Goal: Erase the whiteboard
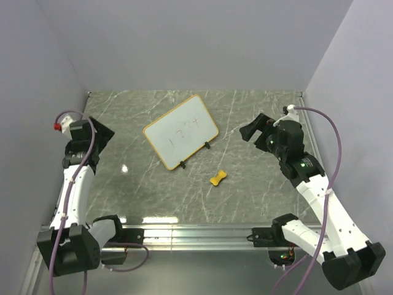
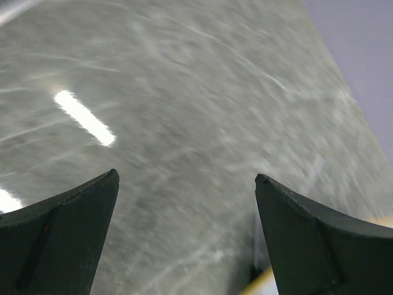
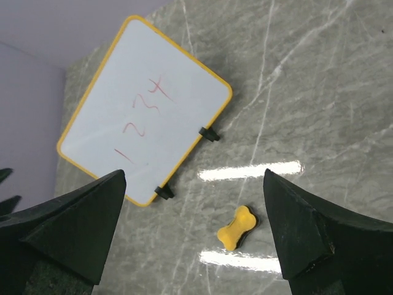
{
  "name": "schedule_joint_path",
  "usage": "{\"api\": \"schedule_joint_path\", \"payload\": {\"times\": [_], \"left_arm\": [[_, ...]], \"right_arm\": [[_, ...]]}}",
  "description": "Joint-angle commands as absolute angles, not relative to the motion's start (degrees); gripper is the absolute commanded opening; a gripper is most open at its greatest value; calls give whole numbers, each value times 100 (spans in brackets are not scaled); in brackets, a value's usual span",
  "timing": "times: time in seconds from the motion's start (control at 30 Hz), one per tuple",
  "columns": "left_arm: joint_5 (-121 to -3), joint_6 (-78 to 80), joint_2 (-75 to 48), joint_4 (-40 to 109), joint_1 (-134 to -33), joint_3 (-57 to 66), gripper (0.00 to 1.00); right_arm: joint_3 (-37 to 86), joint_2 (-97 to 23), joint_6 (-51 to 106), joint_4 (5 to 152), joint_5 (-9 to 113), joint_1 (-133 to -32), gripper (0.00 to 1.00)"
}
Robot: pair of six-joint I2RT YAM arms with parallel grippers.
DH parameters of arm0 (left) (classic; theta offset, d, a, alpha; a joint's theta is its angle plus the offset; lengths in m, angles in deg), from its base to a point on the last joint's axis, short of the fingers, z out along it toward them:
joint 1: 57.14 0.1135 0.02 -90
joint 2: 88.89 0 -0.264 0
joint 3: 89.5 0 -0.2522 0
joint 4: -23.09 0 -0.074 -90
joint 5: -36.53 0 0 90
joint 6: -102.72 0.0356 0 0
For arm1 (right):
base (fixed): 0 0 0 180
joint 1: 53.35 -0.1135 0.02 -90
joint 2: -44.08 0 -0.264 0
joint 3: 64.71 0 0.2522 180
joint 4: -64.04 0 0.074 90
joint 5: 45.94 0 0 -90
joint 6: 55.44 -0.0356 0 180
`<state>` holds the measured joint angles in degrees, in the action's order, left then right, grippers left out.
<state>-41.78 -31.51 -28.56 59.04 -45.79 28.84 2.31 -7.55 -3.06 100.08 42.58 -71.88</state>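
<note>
The whiteboard [image 1: 180, 131] lies flat at the middle back of the table, yellow-rimmed, with two black clips on its near-right edge and thin handwriting on it. In the right wrist view the whiteboard [image 3: 144, 110] shows red marks. The yellow bow-tie eraser [image 1: 218, 178] lies on the table in front of the board; it also shows in the right wrist view [image 3: 236, 228]. My right gripper [image 3: 193, 184] is open and empty, raised over the table right of the board. My left gripper [image 2: 184, 181] is open and empty over bare table left of the board, whose rim [image 2: 261, 284] just shows.
The grey marble table [image 1: 258, 184] is walled at the back and both sides. A metal rail [image 1: 196, 233] runs along the near edge between the two arm bases.
</note>
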Motion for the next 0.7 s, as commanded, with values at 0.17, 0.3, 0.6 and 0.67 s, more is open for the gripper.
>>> {"api": "schedule_joint_path", "payload": {"times": [0.17, 0.3, 0.6, 0.67], "left_arm": [[-6372, -2525, -3772, 5752, -5064, 2971, 99], [-7709, -2657, -4318, 5320, -5055, 3411, 99], [-8615, -3034, -4252, 3504, -5282, 4800, 99], [-8739, -3105, -3681, 3009, -5624, 4818, 99]], "right_arm": [[1565, -1637, 424, 11492, 4653, -7234, 100], [2629, -2683, 512, 12762, 4756, -7277, 100], [3658, -4053, 117, 13306, 4750, -7971, 100], [3852, -4239, 90, 13500, 4644, -8059, 100]]}}
